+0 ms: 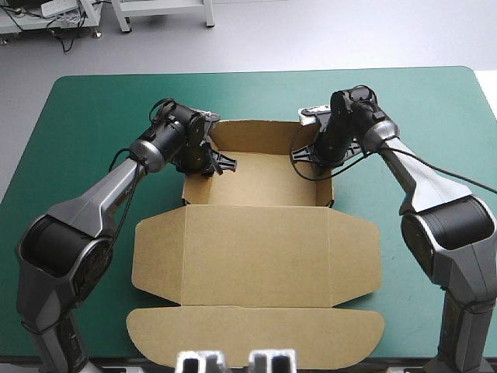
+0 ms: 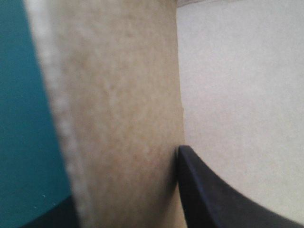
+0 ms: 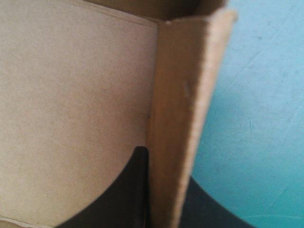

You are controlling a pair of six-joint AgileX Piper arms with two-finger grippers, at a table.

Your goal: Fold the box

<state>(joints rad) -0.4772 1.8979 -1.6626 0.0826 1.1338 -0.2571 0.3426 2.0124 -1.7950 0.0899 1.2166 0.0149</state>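
Observation:
The brown box [image 1: 256, 241] lies in the middle of the teal-green table. Its far part stands as an open tray [image 1: 264, 179] with raised walls, and the lid panels lie flat toward the near edge. My left gripper [image 1: 203, 165] straddles the tray's left wall [image 2: 118, 118], one black finger [image 2: 213, 199] inside and the other outside, shut on the board. My right gripper [image 1: 314, 159] straddles the right wall [image 3: 180, 118] the same way, with its inner finger [image 3: 118, 199] against the board.
Bare teal-green cover [image 1: 93, 116] surrounds the box on both sides and beyond the tray. The flat lid's rounded flap [image 1: 256, 330] reaches almost to the table's near edge.

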